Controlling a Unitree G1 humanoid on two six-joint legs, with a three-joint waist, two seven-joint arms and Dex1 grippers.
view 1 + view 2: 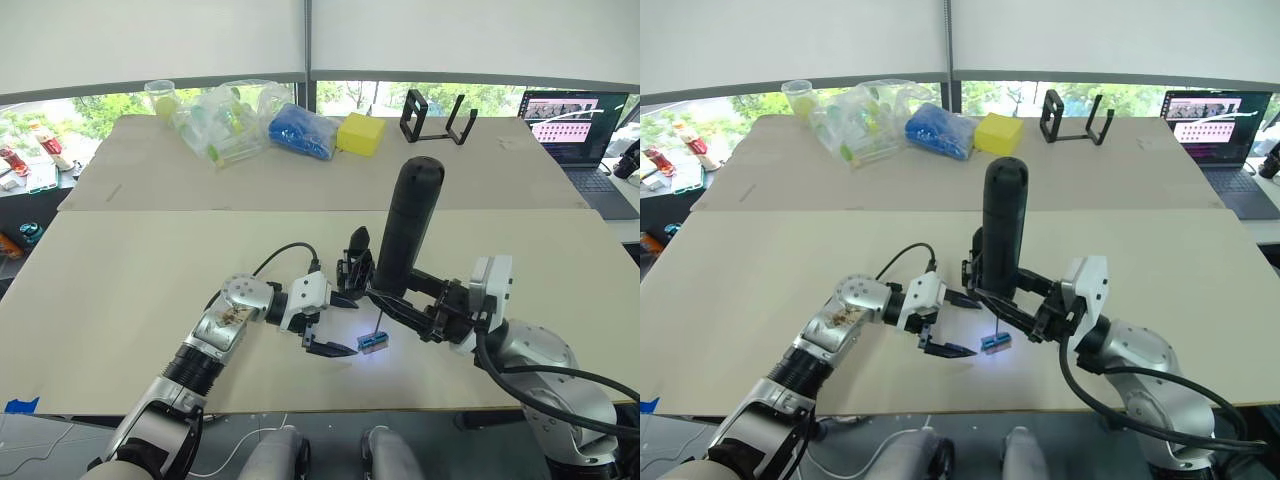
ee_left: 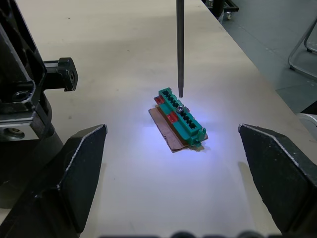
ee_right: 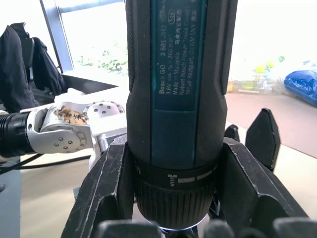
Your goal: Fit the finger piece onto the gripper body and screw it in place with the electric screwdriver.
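Lining the beige table (image 1: 120,300): window (image 1: 80,110), laptop (image 1: 575,125).

Bare table (image 1: 150,270) left of the hands; gripper body (image 1: 355,265) crowds the electric screwdriver (image 1: 405,225).

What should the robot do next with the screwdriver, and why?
Probably lower the electric screwdriver a little. The right gripper holds it upright, and its bit tip hangs just above a screw lying on the small green block; the open left gripper waits beside it.
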